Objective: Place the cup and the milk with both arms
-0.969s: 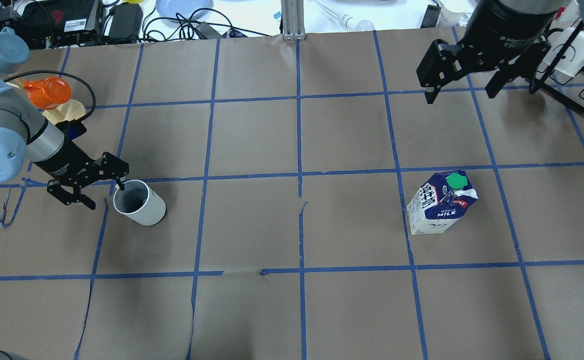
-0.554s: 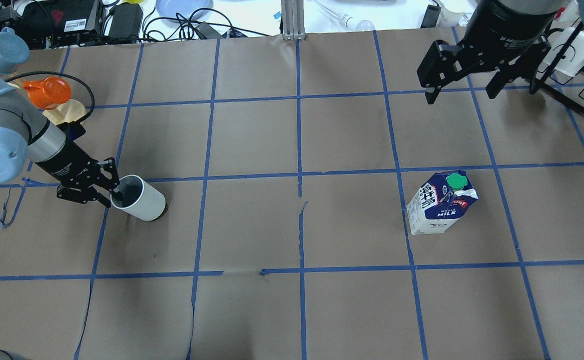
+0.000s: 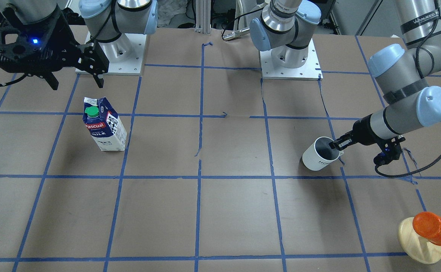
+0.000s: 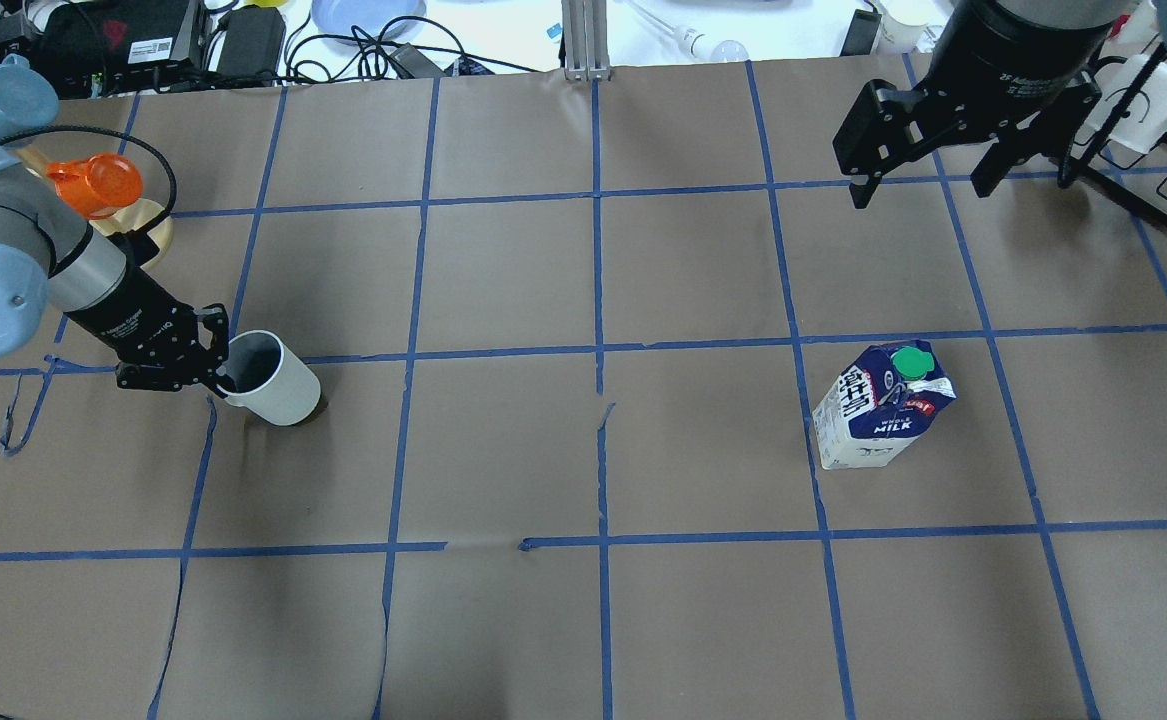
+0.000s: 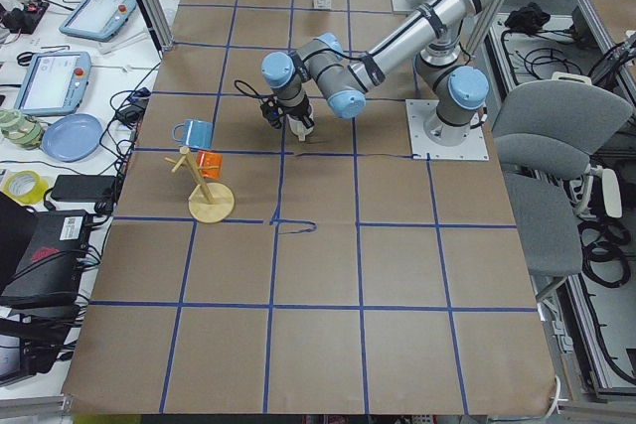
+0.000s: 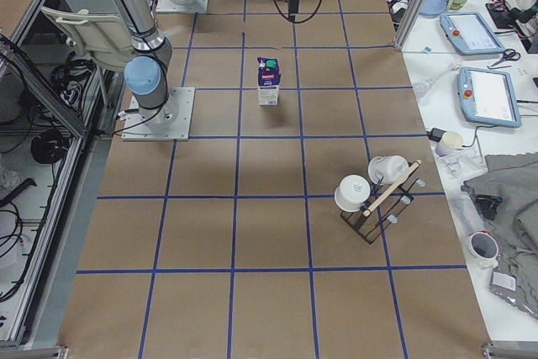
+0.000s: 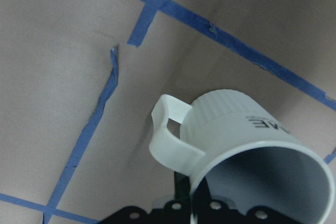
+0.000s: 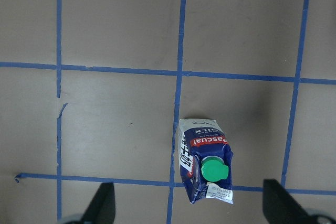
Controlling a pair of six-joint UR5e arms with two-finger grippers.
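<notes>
While the left gripper (image 4: 213, 364) is closed on the rim of the white ceramic mug with grey inside (image 4: 281, 388), the mug tilts toward it at the left of the brown-papered table (image 4: 503, 450). Well apart, the dark-blue and white gable-top milk carton (image 4: 883, 415) stands upright on the right side. The right gripper (image 4: 921, 190) hangs beyond it, jaws spread wide, holding nothing.

The table (image 4: 503, 450) is overlooked from behind, opposite and both ends. The milk (image 4: 883, 415) is shared by overhead and right-wrist views.
</notes>
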